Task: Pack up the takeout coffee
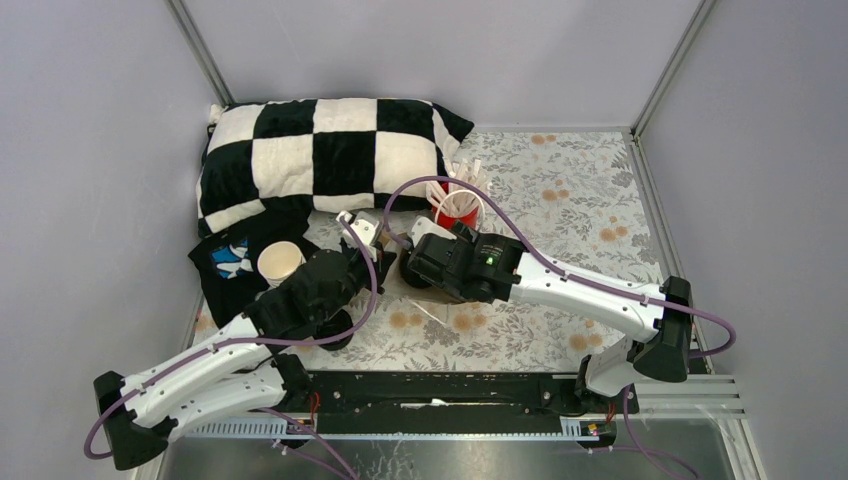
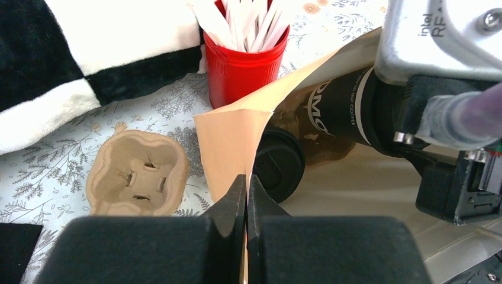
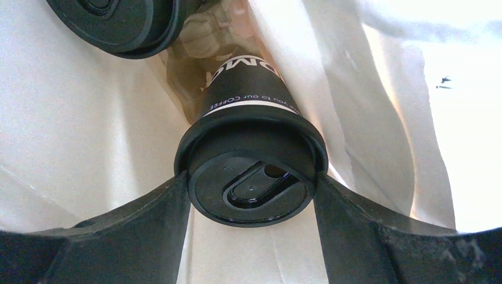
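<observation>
Your left gripper (image 2: 247,177) pinches the bag (image 2: 228,142) edge | your right gripper (image 3: 251,198) clamps a lidded cup (image 3: 248,100) inside | second cup (image 3: 112,18) crowds just ahead | red cup (image 2: 243,62) and tray (image 2: 137,173) sit beside the bag

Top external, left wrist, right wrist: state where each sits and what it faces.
Top external: above and behind, looking down on the table; left arm and right arm show.
Left wrist: behind the shut left hand, facing the paper bag edge it pinches.
Right wrist: behind the right hand, looking into the bag at the lidded coffee cup it grips.
Shared: both wrist views show that cup and bag.
</observation>
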Controlling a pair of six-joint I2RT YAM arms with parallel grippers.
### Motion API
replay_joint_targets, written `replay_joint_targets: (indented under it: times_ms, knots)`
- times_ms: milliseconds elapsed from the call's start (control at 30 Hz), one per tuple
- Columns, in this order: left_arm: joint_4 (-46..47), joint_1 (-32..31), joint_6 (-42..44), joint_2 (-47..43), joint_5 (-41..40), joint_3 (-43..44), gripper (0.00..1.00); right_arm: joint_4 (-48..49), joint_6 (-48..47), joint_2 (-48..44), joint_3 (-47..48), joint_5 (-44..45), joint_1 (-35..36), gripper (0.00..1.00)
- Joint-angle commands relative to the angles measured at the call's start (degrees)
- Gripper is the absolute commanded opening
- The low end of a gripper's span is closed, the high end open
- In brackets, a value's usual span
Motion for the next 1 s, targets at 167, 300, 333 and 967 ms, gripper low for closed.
replay_joint_targets:
  times_ms: [167, 300, 333, 967]
  knots:
    - [3.20, -0.20, 2.21, 0.58, 0.83, 1.97, 0.00, 8.48, -0.01, -2.36, -6.37, 0.96, -1.18, 0.33]
    - [4.59, -0.25, 2.55, 0.81, 0.06, 1.27, 0.00, 11.06, -1.78, -3.44, -10.12, 0.18, -1.87, 0.33]
    - [5.04, -0.24, 2.64, 0.88, -0.11, 1.06, 0.00, 11.35, -1.97, -3.52, -10.68, 0.55, -2.03, 0.33]
    - [3.88, -0.24, 1.53, 0.51, -0.65, -0.95, 0.00, 17.22, 0.54, -9.98, -13.61, -0.20, -5.30, 0.33]
